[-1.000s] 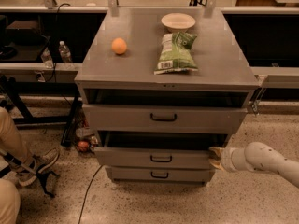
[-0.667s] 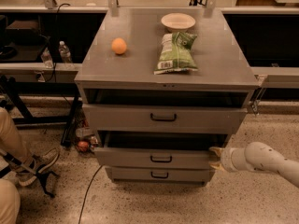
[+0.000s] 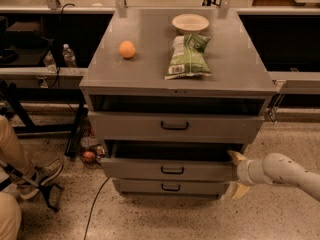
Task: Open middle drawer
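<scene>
The middle drawer point(image 3: 172, 170) stands partway out beneath the top drawer point(image 3: 175, 126). At its right end is my gripper point(image 3: 236, 174), fingers apart, one above and one below the front's corner, perhaps touching it.

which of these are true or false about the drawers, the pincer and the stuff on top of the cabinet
1. The middle drawer is pulled partly out. True.
2. The pincer is on that drawer's handle. False: it is at the drawer's right end, and the handle is free.
3. An orange lies on the cabinet top, left of the green bag. True.
4. The green bag lies inside the bowl. False: it lies on the cabinet top, in front of the bowl.
5. The bottom drawer sticks out further than the middle one. False: it looks shut.
</scene>
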### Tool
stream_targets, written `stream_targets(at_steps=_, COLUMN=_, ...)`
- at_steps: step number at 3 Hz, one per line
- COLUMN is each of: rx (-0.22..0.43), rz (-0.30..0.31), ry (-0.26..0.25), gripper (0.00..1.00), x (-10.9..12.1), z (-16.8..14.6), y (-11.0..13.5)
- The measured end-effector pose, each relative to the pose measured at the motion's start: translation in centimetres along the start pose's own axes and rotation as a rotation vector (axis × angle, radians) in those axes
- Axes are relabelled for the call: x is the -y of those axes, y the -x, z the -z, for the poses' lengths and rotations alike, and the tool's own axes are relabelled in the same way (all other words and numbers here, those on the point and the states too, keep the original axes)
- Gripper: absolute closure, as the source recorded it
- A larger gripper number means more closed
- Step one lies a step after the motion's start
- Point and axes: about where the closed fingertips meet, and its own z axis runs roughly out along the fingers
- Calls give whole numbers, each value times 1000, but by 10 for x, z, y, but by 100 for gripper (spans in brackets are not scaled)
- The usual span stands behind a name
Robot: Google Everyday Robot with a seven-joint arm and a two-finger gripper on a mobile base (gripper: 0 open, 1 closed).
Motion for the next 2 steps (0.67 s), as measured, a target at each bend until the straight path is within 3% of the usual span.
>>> stream_targets(at_steps=1, rx=-2, rz=2, ry=7, gripper=0, x=0, z=-3, y=0)
stream_targets(at_steps=2, rx=-14, rz=21, ry=61, gripper=0, x=-2, z=-22, y=2)
